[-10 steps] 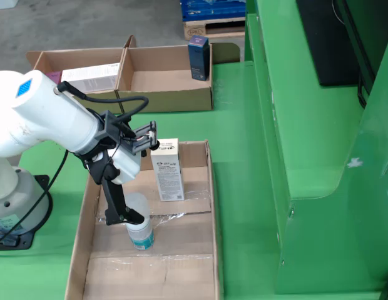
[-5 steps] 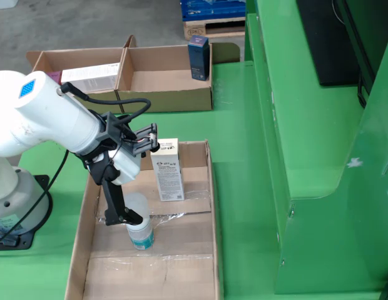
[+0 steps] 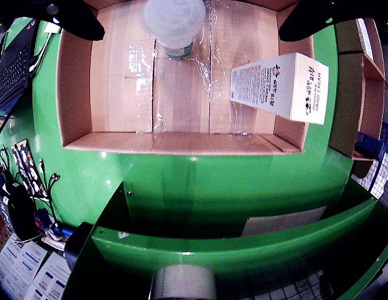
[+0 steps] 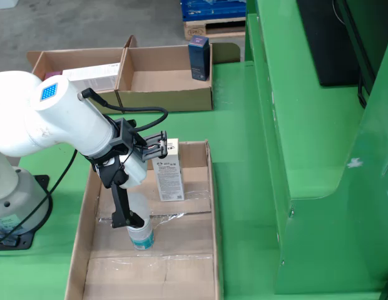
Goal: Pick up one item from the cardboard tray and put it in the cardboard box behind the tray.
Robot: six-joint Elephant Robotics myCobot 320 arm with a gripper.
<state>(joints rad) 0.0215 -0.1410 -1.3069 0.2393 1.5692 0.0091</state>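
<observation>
Green bench (image 4: pixel 238 125) | arm swinging right since a second ago — fingers (image 4: pixel 132 220) straddling jar (image 4: pixel 141 232), spread wide, not gripping | jar sitting mid-tray (image 4: pixel 208 206), left of hand-cream box (image 4: pixel 169 172) — grasp pending

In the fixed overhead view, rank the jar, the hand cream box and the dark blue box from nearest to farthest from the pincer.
From the pincer:
1. Jar: right at the fingertips, in the tray.
2. Hand cream box: standing upright in the tray, just up and right.
3. Dark blue box: far back, upright at the right end of the rear cardboard box.
</observation>
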